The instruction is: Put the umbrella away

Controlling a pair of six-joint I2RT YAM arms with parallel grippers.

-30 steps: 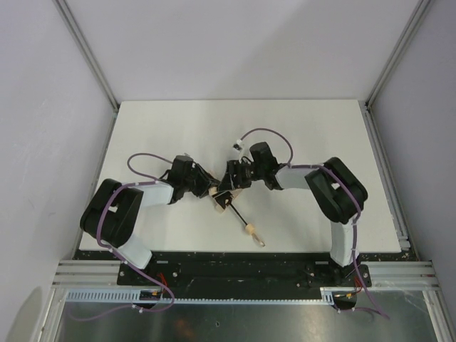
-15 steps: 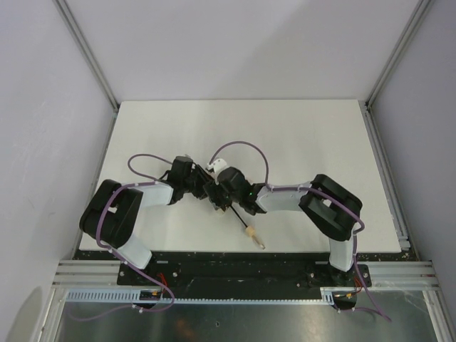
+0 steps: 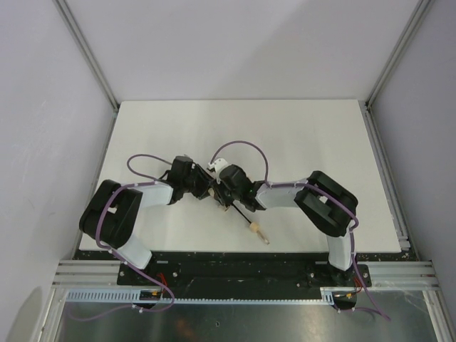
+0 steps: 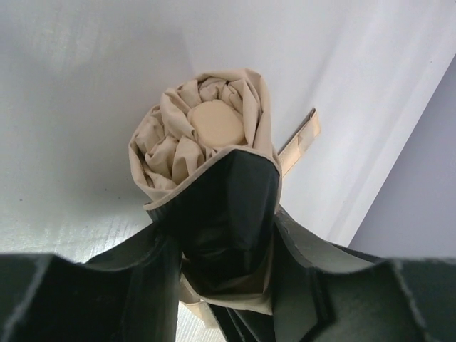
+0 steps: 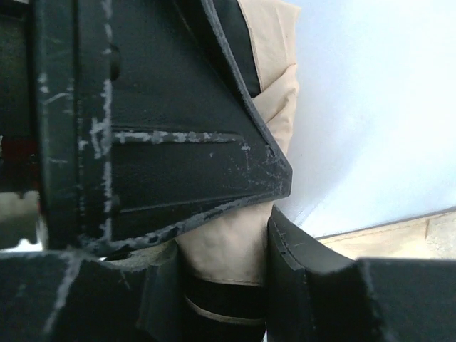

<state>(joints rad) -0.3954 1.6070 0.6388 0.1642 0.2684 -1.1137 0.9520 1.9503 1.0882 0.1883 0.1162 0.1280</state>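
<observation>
In the top view, the right gripper (image 3: 225, 194) has turned and dropped over the last second. Its fingertips have hardly shifted, and it sits tip to tip with the left gripper (image 3: 202, 187). The tan canopy that showed between them a second ago is almost wholly covered. Only the black shaft (image 3: 242, 216) runs out from under the right jaws toward the near edge of the table (image 3: 306, 135), ending in the wooden handle (image 3: 254, 229). The handle has slid slightly to the right, so we judge that the umbrella (image 3: 236, 211) is being worked, not merely touched.

In the left wrist view, the rolled canopy stands just ahead of the fingertips with its round cap facing us. A black band of the canopy wraps across the folds, with fabric bulging on both sides. The left jaws are opening around the bundle. A tan strap (image 4: 300, 141) hangs loose beyond them.

In the right wrist view, beige fabric fills the gap between the left and right fingers. We read these jaws as closed on the canopy.

With the right gripper now holding the folded fabric, we think the roll is gathered. The shaft is not yet pushed in and the strap is not yet fastened.
</observation>
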